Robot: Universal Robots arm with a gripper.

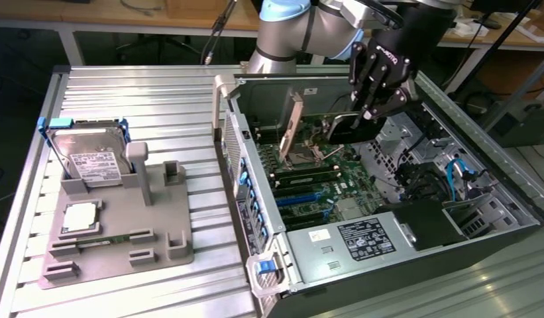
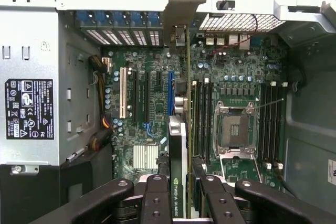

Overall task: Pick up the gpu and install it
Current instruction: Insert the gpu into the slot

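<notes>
Ribbed aluminium tabletop (image 1: 121, 86) in a workshop, carrying an open black computer case (image 1: 510, 199) that lies on its side toward the exterior view's right edge.

We see the gpu (image 1: 347, 131), a thin, flat, dark card with a long silver metal bracket at one end. It is held on edge, well above the green motherboard (image 1: 321, 182), with its bracket end close against the case's rear wall. Its lower edge does not yet touch a slot.

A black, jointed metal gripper (image 1: 371, 114) is clamped on the card's two faces, at the end away from the bracket.

We judge three risks:
- The card could come down beside the long blue slot (image 2: 170, 93) rather than in it.
- The bracket could catch on the rear wall.
- Because the card is held at one end only, a downward push could tilt it.

A slip sideways would strike the black memory sticks (image 2: 199, 119) just beside it, or the silver processor socket (image 2: 233, 129) beyond them.

Well apart, near the tabletop's opposite edge, a grey plastic fixture (image 1: 157, 218) holds a boxy silver hard drive (image 1: 91, 159).
</notes>
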